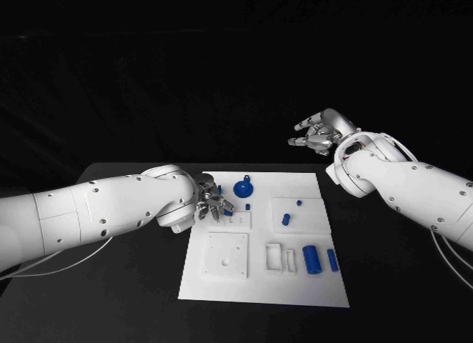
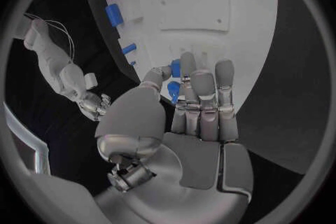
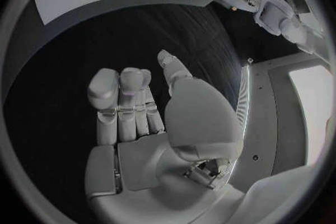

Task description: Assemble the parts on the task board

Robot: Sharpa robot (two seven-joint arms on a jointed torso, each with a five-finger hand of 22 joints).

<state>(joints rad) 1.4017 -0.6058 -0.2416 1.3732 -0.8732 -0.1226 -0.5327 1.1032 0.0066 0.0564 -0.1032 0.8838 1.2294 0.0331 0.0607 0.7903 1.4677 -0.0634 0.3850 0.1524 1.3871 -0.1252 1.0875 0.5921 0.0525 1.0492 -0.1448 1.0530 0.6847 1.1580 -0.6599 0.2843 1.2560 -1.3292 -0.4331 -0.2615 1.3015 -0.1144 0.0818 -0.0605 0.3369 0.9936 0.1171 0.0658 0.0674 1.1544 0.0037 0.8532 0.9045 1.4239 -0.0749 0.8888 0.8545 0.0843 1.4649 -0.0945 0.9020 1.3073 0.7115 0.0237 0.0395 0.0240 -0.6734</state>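
Observation:
The white task board [image 1: 266, 286] lies in the middle of the black table. At the board's far left corner, my left hand [image 1: 210, 202] pinches a small blue part [image 2: 174, 70] between thumb and fingertips, just above the board [image 2: 210, 5]. A blue gear-shaped part [image 1: 244, 189] with a small peg [image 1: 248, 206] beside it lies just right of that hand. My right hand [image 1: 320, 133] is raised in the air beyond the board's far right corner. It holds nothing, and the right wrist view shows its fingers [image 3: 120, 102] partly curled and the thumb apart.
Two blue cylinders [image 1: 311, 259] lie side by side on the board's near right part. Two small blue pegs [image 1: 285, 218] stand on a raised white block at the right. White blocks with recesses [image 1: 226, 256] sit at the near middle.

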